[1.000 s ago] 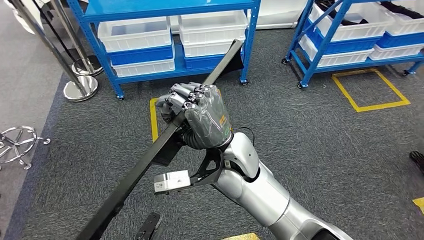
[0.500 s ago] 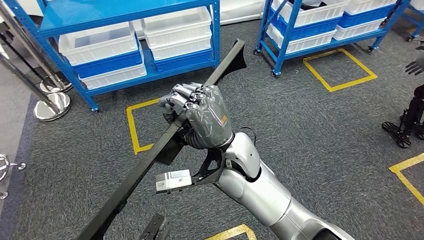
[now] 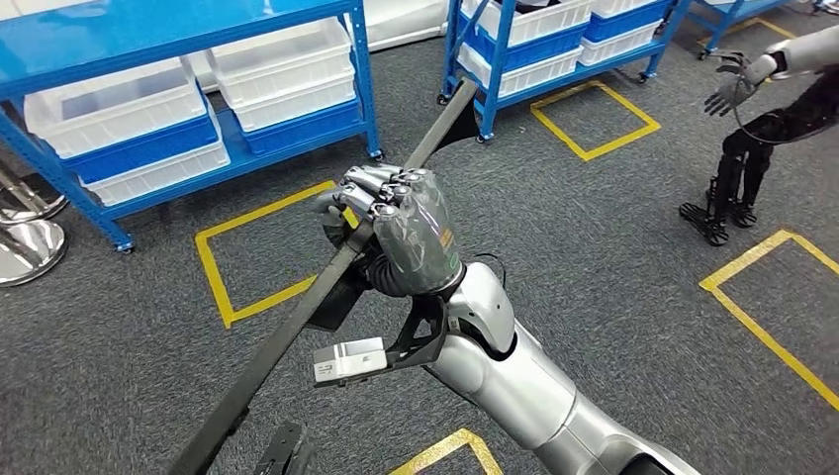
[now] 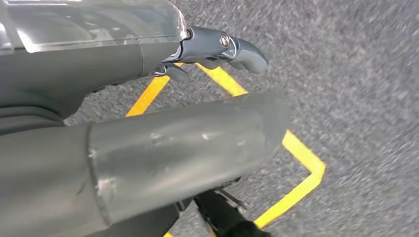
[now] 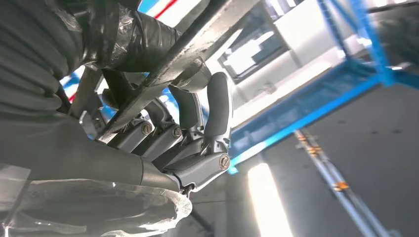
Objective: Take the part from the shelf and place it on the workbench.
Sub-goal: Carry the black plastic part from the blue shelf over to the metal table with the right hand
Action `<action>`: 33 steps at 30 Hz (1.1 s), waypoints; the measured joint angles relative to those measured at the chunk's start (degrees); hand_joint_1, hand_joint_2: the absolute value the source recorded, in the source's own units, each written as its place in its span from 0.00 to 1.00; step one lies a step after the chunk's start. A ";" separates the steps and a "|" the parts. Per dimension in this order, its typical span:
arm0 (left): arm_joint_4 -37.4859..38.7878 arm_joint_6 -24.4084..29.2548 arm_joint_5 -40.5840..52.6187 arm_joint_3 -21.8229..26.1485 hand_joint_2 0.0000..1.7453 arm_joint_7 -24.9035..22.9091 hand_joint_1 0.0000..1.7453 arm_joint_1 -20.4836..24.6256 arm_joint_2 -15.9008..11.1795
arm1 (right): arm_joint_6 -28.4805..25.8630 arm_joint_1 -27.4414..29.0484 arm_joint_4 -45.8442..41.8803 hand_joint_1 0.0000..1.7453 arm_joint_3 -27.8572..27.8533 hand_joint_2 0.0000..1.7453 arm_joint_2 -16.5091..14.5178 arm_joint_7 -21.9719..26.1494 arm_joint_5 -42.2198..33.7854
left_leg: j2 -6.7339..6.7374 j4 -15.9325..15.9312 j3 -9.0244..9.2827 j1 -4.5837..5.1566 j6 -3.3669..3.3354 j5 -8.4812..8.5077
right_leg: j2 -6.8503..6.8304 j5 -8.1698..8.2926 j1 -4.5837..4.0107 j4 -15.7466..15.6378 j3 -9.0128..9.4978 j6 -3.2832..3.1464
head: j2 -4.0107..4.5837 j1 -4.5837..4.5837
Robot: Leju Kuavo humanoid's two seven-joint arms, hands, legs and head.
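The part [image 3: 287,332] is a long, thin black bar that runs on a slant from low on the left up toward the blue shelves. My right hand [image 3: 401,237] grips it near its middle, fingers wrapped around it, and holds it above the carpet. In the right wrist view the fingers [image 5: 212,113] curl around the bar [image 5: 197,42]. My left hand [image 4: 123,64] hangs over the grey carpet with its fingers [image 4: 242,47] stretched out and nothing in them.
Two blue shelf racks with white bins stand ahead, one at the left [image 3: 129,109] and one further right [image 3: 534,49]. Yellow squares [image 3: 223,282] mark the carpet. Another robot [image 3: 752,129] stands at the far right. A chrome post base [image 3: 30,247] sits at the left edge.
The whole view has swung to the right: shelves and floor marks slid left and another robot came into sight. My right hand keeps the same grip on the bar.
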State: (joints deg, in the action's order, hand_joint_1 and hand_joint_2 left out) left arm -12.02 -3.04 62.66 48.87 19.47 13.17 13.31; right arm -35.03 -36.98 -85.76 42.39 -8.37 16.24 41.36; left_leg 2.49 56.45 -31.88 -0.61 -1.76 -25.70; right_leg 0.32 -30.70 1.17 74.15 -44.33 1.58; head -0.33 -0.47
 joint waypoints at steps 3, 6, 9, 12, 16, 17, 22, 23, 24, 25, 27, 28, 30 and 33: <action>0.00 0.00 -0.04 0.12 0.00 0.08 0.00 -0.01 -0.13 | -0.01 -0.02 0.04 1.00 0.02 1.00 -0.01 0.00 -0.01 | 1.88 0.92 -0.22 0.06 0.67 -0.65 | -2.59 4.14 0.03 -8.77 5.38 0.06 | 0.00 0.01; 0.00 -0.03 0.06 0.24 0.00 0.18 0.00 -0.04 -0.30 | -0.02 0.00 0.03 1.00 0.06 1.00 -0.14 0.02 -0.13 | 3.23 1.81 -0.27 0.46 1.76 -1.45 | -4.22 4.94 -0.53 -13.74 7.93 -1.11 | 0.00 -0.01; 0.00 -0.16 0.30 0.27 0.00 0.30 0.00 -0.17 -0.36 | -0.03 0.13 0.03 1.00 0.09 1.00 -0.21 0.16 -0.22 | 3.12 2.25 -0.19 0.14 2.68 -2.28 | -2.26 5.33 -0.43 -13.97 7.70 -2.21 | 0.00 -0.02; 0.00 -0.27 0.32 0.28 0.00 0.47 0.00 -0.46 -0.40 | -0.03 0.26 0.05 1.00 0.17 1.00 -0.37 0.35 -0.22 | -1.01 9.95 -3.41 -0.23 3.16 -7.19 | -0.39 5.74 -0.28 -14.24 7.56 -3.06 | 0.00 -0.03; 0.00 -0.33 0.29 0.27 0.00 0.63 0.00 -1.10 -0.49 | -0.03 0.83 0.25 1.00 0.30 1.00 -0.42 0.44 -0.22 | -2.18 17.07 -7.04 -0.19 2.75 -8.30 | 2.82 5.87 -0.68 -14.05 7.39 -3.33 | 0.00 -0.03; 0.00 -0.33 0.29 0.27 0.00 0.64 0.00 -1.12 -0.50 | -0.03 0.91 0.26 1.00 0.30 1.00 -0.43 0.44 -0.22 | -2.77 13.95 -5.72 -0.17 2.44 -6.12 | 3.65 5.87 -0.73 -13.96 7.42 -3.33 | 0.00 -0.02; 0.00 -0.43 0.16 0.28 0.00 0.91 0.00 -1.06 -0.74 | -0.13 0.92 0.24 1.00 0.36 1.00 -0.52 0.48 -0.01 | -6.76 2.54 -0.83 -0.04 1.28 -1.85 | 6.97 6.54 -0.39 -13.96 6.67 -2.15 | 0.00 -0.02; 0.00 -0.48 0.01 0.29 0.00 1.13 0.00 -1.01 -0.72 | -0.19 0.93 0.23 1.00 0.36 1.00 -0.53 0.49 0.07 | -6.13 2.06 -0.64 -0.11 1.07 -1.66 | 7.50 6.75 -0.33 -14.10 6.52 -1.72 | 0.00 -0.03; 0.00 -0.50 -0.15 0.29 0.00 1.38 0.00 -0.94 -0.69 | -0.23 0.93 0.22 1.00 0.36 1.00 -0.52 0.48 0.10 | -5.44 1.54 -0.44 -0.20 0.81 -1.31 | 7.04 6.69 -0.44 -14.02 6.36 -1.41 | 0.00 -0.02; 0.00 -0.51 -0.37 0.31 0.00 1.65 0.00 -0.85 -0.67 | -0.27 0.86 0.21 1.00 0.36 1.00 -0.52 0.49 0.10 | -4.68 0.95 -0.19 -0.29 0.49 -0.94 | 5.80 6.06 -0.61 -13.21 5.93 -1.14 | 0.00 -0.02; 0.00 -0.44 -0.74 0.33 0.00 2.07 0.00 -0.77 -0.64 | -0.29 0.67 0.22 1.00 0.36 1.00 -0.52 0.49 0.10 | -3.07 0.22 0.12 -0.18 -0.04 -0.52 | 2.24 3.09 -0.76 -8.50 3.71 -0.76 | 0.00 0.01; 0.00 -0.30 -1.04 0.38 0.00 2.29 0.00 -0.80 -0.68 | -0.27 0.62 0.28 1.00 0.36 1.00 -0.51 0.50 0.10 | -2.26 0.18 0.12 -0.07 -0.20 -0.53 | 1.11 1.33 -0.63 -5.15 2.16 -0.54 | 0.00 0.01; 0.00 0.07 -1.74 0.67 0.00 2.61 0.00 -0.89 -0.75 | -0.20 0.67 0.49 1.00 0.37 1.00 -0.49 0.50 0.15 | -0.56 0.26 0.04 0.03 -0.23 -0.64 | 0.23 -0.23 -0.27 -0.73 0.23 -0.17 | 0.00 0.01; 0.00 0.50 -2.83 1.37 0.00 2.79 0.00 -0.89 -0.76 | -0.16 0.67 0.64 1.00 0.38 1.00 -0.49 0.50 0.40 | 1.65 0.73 -0.01 -0.03 0.26 -1.05 | -1.49 3.29 0.09 -7.10 4.14 0.03 | 0.00 0.02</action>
State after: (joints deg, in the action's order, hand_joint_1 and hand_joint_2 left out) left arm -12.02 -2.53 59.83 50.24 22.26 12.28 12.54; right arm -35.19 -36.31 -85.12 42.77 -8.85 16.74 41.76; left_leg 4.14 57.18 -31.88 -0.63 -1.49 -26.75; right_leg -1.17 -27.41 1.26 67.06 -40.19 1.60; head -0.33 -0.45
